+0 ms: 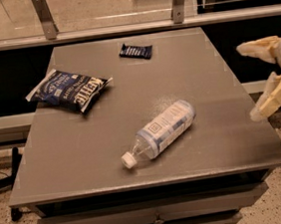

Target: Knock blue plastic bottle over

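Note:
The blue plastic bottle lies on its side on the grey table, white cap pointing to the front left, label facing up. My gripper is at the right edge of the view, off the table's right side and well clear of the bottle. Its two cream fingers are spread apart and hold nothing.
A dark blue chip bag lies at the table's left. A small dark candy-bar wrapper lies near the far edge. A metal railing and glass run behind the table. The table has a drawer front below its near edge.

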Motion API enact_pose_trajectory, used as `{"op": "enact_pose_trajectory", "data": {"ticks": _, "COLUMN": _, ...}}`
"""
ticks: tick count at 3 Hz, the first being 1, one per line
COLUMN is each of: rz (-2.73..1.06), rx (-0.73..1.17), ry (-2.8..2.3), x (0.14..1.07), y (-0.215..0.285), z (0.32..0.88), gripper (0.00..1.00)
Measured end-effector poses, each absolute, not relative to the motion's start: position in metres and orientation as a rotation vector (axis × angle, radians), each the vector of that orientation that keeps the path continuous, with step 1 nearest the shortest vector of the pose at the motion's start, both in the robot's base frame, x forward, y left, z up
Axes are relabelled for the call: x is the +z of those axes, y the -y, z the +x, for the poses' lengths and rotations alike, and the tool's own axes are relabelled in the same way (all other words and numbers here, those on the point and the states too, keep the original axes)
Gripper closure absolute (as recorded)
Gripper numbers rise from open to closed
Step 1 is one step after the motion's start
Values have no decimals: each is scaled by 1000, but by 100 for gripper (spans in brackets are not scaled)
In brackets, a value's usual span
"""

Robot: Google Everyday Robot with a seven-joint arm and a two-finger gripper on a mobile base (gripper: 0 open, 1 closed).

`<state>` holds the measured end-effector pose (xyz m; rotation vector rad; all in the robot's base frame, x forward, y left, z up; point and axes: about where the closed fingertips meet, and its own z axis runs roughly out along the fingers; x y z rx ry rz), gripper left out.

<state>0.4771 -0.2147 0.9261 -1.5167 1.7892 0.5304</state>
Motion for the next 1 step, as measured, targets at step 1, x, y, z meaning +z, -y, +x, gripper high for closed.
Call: {"op": "enact_pose_trajectory", "data": {"ticks": 1, "rz": -1495, "rx": 547, "ry": -1775, "x": 932, "y": 213, "z": 474, "gripper": 0}}
